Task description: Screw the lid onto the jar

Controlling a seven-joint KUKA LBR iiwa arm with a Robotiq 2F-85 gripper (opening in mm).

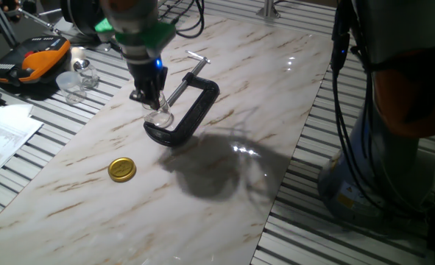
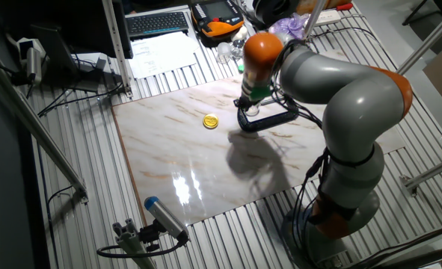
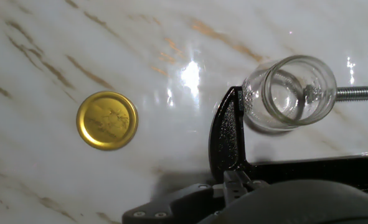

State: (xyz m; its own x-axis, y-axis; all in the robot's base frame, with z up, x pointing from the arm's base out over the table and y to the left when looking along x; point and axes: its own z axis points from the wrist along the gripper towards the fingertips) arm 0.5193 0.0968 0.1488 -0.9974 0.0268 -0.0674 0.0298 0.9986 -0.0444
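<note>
One lid [image 1: 122,169] lies loose on the tabletop [image 1: 224,213], nearest the camera and well apart from the jar [image 1: 160,116]. Beyond it, a clamp [image 1: 190,110] pins the jar, likely so it cannot turn. The gripper [image 1: 148,98] hovers just above; whether spread, I cannot tell.

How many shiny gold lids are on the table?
1. The gold lid lies flat on the marble table, off by itself, away from the glass jar held in the black clamp. I see no others.
</note>
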